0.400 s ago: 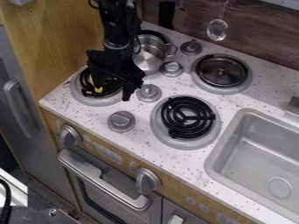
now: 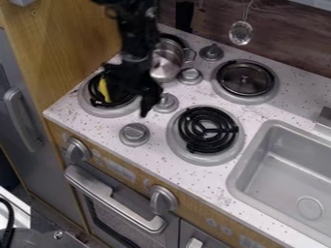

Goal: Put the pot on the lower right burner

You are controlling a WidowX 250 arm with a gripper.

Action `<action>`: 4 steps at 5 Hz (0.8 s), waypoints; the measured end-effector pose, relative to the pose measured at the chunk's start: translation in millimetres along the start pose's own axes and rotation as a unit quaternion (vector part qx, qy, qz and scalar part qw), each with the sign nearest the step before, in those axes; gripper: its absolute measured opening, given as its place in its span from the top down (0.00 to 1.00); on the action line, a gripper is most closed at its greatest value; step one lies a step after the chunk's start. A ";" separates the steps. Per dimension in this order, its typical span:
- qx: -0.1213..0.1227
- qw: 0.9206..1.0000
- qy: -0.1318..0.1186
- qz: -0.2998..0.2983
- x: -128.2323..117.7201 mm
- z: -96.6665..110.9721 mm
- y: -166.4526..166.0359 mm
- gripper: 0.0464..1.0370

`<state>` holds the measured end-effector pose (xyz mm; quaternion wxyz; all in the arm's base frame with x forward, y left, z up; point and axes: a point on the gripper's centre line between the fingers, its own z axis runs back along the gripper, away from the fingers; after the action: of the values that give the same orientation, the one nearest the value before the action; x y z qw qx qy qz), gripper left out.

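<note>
The black gripper (image 2: 131, 98) hangs above the lower left burner (image 2: 92, 109), open. One of its fingers (image 2: 149, 102) stands out at the right, near the burner knob; the other merges with the dark coil. A silver metal pot (image 2: 165, 61) sits upright on the upper left burner, behind the gripper and partly hidden by the arm. The lower right burner (image 2: 205, 131), a black coil in a grey ring, has nothing on it.
A narrow yellow object (image 2: 103, 89) is at the lower left burner. The upper right burner (image 2: 246, 78) has a dark round disc. Grey knobs (image 2: 134, 134) stand between the burners. A grey sink (image 2: 288, 169) lies at the right.
The gripper has shifted slightly right and down in the view, uncovering more of the yellow object. The pot has not moved.
</note>
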<state>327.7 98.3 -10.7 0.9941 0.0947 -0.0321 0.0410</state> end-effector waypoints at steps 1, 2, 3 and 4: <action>0.015 0.998 -0.014 -0.053 32.4 -2.2 -23.1 0.04; -0.009 0.997 -0.051 -0.065 67.2 1.0 -35.0 0.04; -0.020 0.995 -0.079 -0.053 98.5 -2.3 -37.1 0.04; -0.007 0.995 -0.087 -0.040 118.6 -3.3 -22.5 0.04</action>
<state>447.8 85.9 -9.6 0.9891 0.0923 -0.1146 -0.0072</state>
